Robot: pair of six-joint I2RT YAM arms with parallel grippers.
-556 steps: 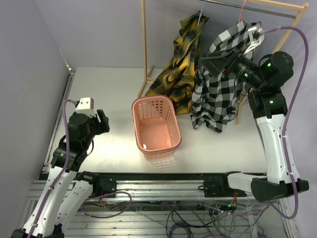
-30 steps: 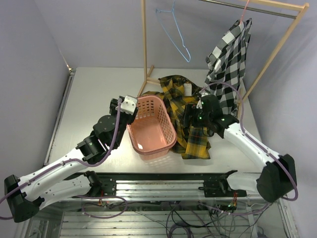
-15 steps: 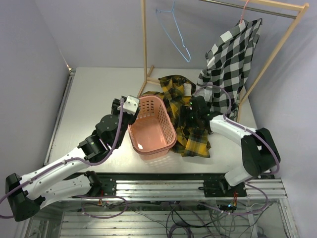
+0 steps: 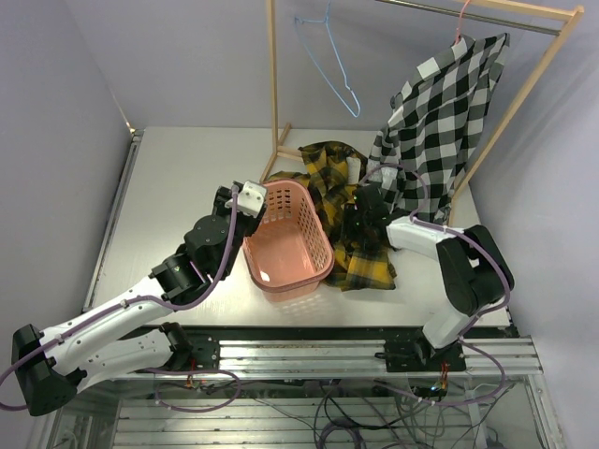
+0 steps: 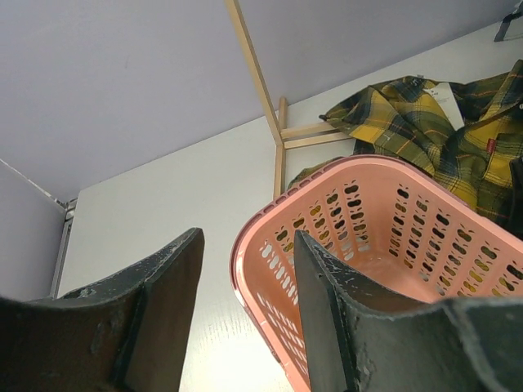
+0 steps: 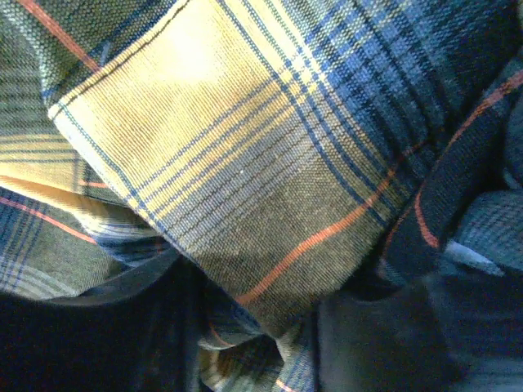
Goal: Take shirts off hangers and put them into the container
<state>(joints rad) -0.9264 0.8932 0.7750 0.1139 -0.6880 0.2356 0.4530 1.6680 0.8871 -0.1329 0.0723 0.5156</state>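
The salmon-pink container [image 4: 288, 238] stands mid-table. My left gripper [image 4: 253, 210] is open astride its left rim [image 5: 239, 273]: one finger [image 5: 327, 310] inside the basket, the other outside, with a gap to the rim. The yellow-and-dark plaid shirt [image 4: 360, 234] lies crumpled on the table, right of the basket. My right gripper [image 4: 359, 221] is pressed into it. In the right wrist view a fold of that plaid cloth [image 6: 270, 204] fills the space between its dark fingers [image 6: 384, 343]. The black-and-white check shirt [image 4: 440, 112] hangs on the pink hanger [image 4: 461, 14]. The light blue hanger [image 4: 329, 61] hangs bare.
The wooden rack's upright [image 4: 274, 84] and foot [image 4: 278, 154] stand just behind the basket; its right leg [image 4: 501, 122] slants down behind the check shirt. A wall corner bounds the table on the left [image 4: 126, 126].
My right gripper has slid left and down into the plaid shirt and its jaws are still open round a fold. The check shirt has swung to the right. The left arm has barely moved.
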